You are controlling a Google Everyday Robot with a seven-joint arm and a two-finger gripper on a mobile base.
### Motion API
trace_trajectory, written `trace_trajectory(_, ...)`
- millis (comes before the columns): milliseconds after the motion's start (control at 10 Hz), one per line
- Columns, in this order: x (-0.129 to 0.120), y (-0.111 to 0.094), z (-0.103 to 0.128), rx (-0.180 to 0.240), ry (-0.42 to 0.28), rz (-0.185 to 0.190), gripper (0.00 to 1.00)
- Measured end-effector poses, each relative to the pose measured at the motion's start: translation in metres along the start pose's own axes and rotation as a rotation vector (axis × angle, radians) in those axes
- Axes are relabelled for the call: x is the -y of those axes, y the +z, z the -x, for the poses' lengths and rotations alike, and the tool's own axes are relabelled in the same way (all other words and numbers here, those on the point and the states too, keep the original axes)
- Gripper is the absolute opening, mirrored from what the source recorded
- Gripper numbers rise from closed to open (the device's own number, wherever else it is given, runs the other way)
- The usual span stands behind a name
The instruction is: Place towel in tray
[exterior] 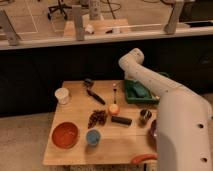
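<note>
Reaching over the tray (131, 98) at right of centre, the gripper (134, 86) seems to set down the towel (139, 91); its grasp I cannot tell. Next: open the gripper.

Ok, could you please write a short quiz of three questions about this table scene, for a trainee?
1. True or false: the white cup stands right beside the dark green rectangular plastic tray.
2. Which thing is nearest the small blue cup? A: the round orange-red bowl. B: the tray. C: the white cup.
3. Fill in: the gripper, below the arm's bend, is at the end of the ___.

Key: 1 false, the white cup stands at the opposite end of the table. 2 A, the round orange-red bowl. 3 arm.
</note>
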Motion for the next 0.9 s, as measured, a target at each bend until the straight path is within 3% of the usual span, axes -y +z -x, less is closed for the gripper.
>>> trace_trajectory(200,0.011,0.015,-0.024,0.023,0.131,0.006,0.09)
trace_trajectory(400,0.018,0.035,-0.037,0.071,0.254,0.007,0.29)
trace_trajectory(600,0.024,0.05,-0.027,0.161,0.302,0.007,0.51)
trace_trajectory(900,0.026,0.056,-0.026,0.231,0.335,0.013,0.77)
